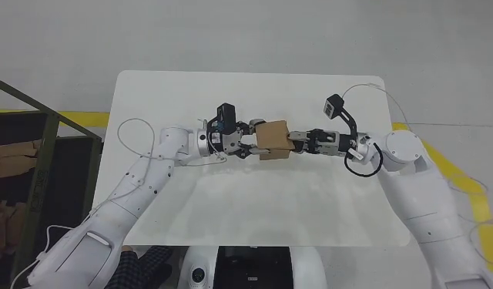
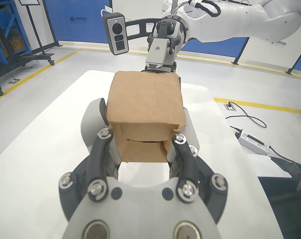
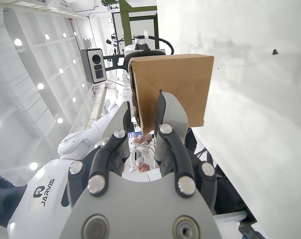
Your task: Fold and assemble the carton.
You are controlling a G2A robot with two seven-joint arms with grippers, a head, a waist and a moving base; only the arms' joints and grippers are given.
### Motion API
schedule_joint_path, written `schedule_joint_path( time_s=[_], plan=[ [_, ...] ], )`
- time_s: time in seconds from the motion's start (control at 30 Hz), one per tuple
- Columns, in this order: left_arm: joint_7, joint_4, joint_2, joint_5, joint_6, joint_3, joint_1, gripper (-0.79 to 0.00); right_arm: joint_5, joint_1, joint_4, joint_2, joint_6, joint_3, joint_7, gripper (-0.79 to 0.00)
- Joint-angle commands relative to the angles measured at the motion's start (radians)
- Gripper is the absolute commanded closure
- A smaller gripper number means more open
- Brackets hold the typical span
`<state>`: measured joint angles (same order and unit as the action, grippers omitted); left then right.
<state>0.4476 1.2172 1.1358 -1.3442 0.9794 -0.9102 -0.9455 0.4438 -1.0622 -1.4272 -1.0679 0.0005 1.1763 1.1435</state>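
Above the table, left pincer clamps the carton at one end; right pincer at its opposite end, grip unclear

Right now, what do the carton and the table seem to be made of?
The carton: brown corrugated cardboard, matte; its rough fluted cut edge shows in the right wrist view. The table: smooth white top, faint sheen, probably laminate or painted board; cannot tell which.

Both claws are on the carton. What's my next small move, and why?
Probably hold with the right claw, free the left claw, and push the near flaps of the carton shut: that end gapes open.
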Motion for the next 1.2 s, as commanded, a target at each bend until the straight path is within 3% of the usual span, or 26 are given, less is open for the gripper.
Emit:
schedule_joint_path(
  time_s=[0.0,0.53,1.17],
  plan=[
    [-0.001,0.000,0.000,0.001,0.001,0.000,0.000,-0.376,0.003,-0.005,-0.005,0.001,-0.002,0.004,-0.001,-0.175],
    [-0.007,-0.010,0.004,0.013,0.006,-0.008,0.000,-0.376,0.026,-0.038,-0.019,0.007,-0.015,0.019,-0.014,-0.058],
    [-0.026,-0.021,0.008,0.019,0.003,-0.014,0.002,-0.372,0.035,-0.063,-0.037,0.011,-0.031,0.028,-0.028,0.000]
  ],
)
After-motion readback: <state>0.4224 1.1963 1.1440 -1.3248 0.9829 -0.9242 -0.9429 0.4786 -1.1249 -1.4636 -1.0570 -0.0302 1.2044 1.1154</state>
